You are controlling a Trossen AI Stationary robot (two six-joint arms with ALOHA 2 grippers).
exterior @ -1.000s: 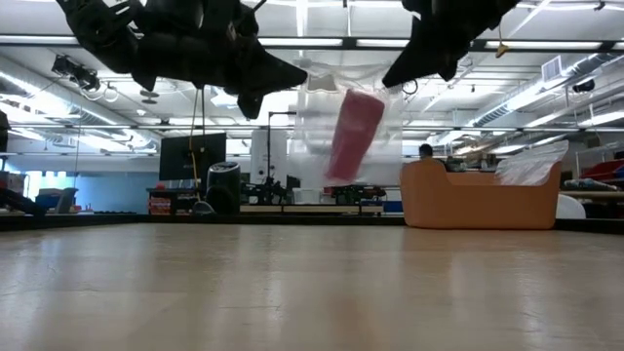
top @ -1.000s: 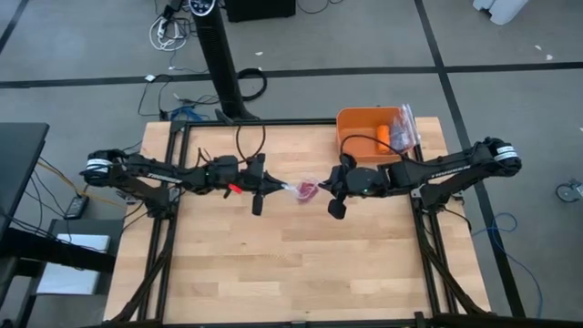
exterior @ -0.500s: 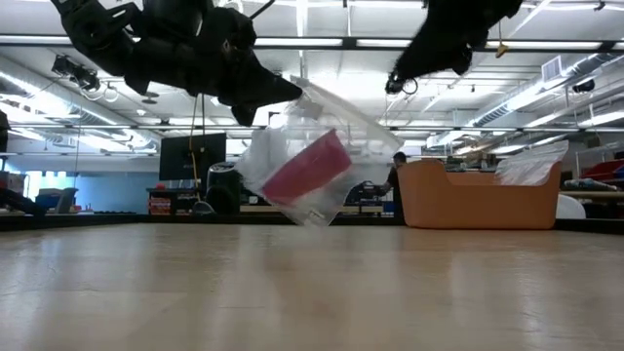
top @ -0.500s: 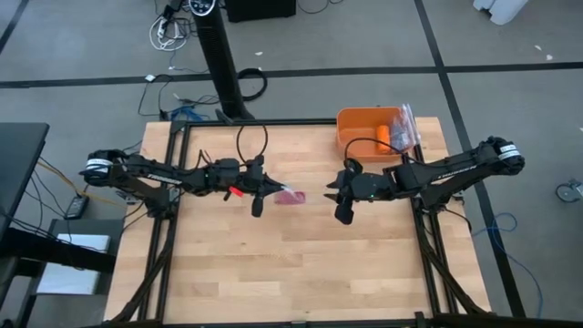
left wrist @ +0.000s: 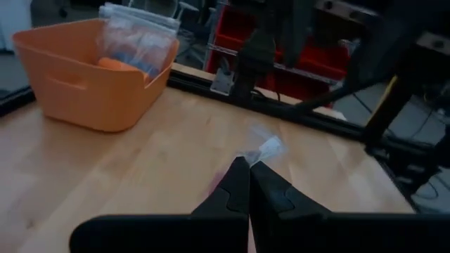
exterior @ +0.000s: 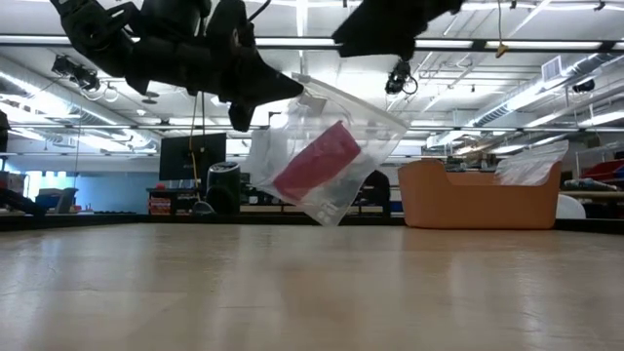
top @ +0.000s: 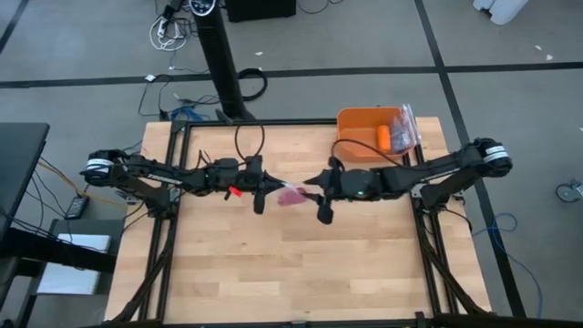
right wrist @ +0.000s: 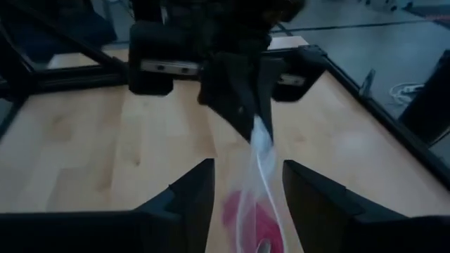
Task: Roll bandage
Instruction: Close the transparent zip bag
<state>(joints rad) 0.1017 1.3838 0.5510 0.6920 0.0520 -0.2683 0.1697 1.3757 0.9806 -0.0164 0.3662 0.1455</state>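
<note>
Bandage (top: 291, 196) is hanging inside a clear plastic bag (top: 288, 192) near the middle of the high view, above the wooden surface (top: 291, 273). The left end effector (top: 271, 189) is pinching the bag's corner with its fingers shut. The right end effector (top: 318, 192), fingers parted, is sitting just right of the bag, having moved in from farther right half a second ago. The lower half of the frame is showing bare boards with wide room to move; the orange bin (top: 364, 132) is sitting at the upper right edge.

In the low view, the bag (exterior: 327, 161) is dangling tilted at centre, well clear of the surface (exterior: 312, 292), with the pink roll (exterior: 316, 161) slanted inside, much as half a second before. The bin (exterior: 478, 195) is standing at right.

In the left wrist view, closed fingers (left wrist: 239, 193) are clamping a bag corner (left wrist: 264, 150); the bin (left wrist: 98, 81) is filling the upper left.

In the right wrist view, spread fingers (right wrist: 190, 193) are flanking the bag (right wrist: 256, 190), with pink (right wrist: 249, 218) at the bottom centre.
</note>
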